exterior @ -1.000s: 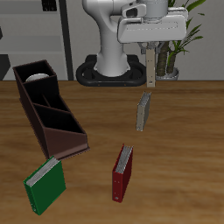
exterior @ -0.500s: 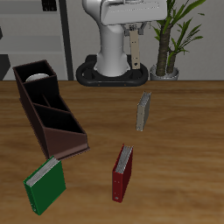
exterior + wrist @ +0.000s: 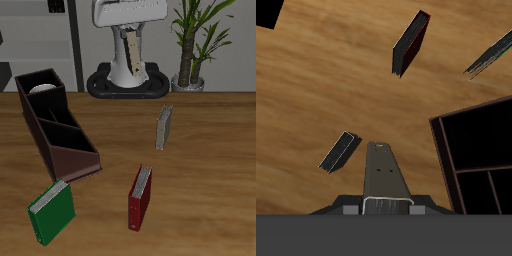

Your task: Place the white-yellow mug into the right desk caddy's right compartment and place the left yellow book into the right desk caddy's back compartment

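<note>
Gripper carried yellow book toward right desk caddy; clamped on book.

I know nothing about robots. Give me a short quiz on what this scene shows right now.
1. True or false: the mug stands on the bare table.
2. What does the gripper hold? A: the mug. B: a yellow book. C: nothing.
3. How many books rest on the table?

Key:
1. False; it sits in the caddy, in the end compartment farthest from the table's front edge.
2. B; it hangs in the air, high above the table.
3. Three: a second yellow book, a red book and a green book.
</note>
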You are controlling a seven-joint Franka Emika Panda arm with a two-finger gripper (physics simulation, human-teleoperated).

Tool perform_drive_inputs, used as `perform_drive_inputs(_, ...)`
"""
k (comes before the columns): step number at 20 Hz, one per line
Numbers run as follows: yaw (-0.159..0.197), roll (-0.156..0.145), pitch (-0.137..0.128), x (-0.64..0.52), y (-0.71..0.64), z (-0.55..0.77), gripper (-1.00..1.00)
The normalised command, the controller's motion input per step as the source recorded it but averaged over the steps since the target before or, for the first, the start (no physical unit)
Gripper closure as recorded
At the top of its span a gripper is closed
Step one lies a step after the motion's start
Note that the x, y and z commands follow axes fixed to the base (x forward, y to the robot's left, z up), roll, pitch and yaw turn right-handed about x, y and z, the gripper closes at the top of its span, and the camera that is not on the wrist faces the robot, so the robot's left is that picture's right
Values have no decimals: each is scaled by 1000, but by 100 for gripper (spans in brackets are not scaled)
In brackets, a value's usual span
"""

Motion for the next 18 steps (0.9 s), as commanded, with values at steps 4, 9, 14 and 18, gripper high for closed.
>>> perform_drive_inputs(4, 15, -72, 15, 91, -635, 73, 100)
perform_drive_inputs(9, 7, -43, 35, 46, -626, -47, 100)
perform_drive_inputs(14, 16, -73, 10, 38, -518, -41, 100)
perform_drive_inputs(18, 5, -52, 30, -62, -458, 16, 100)
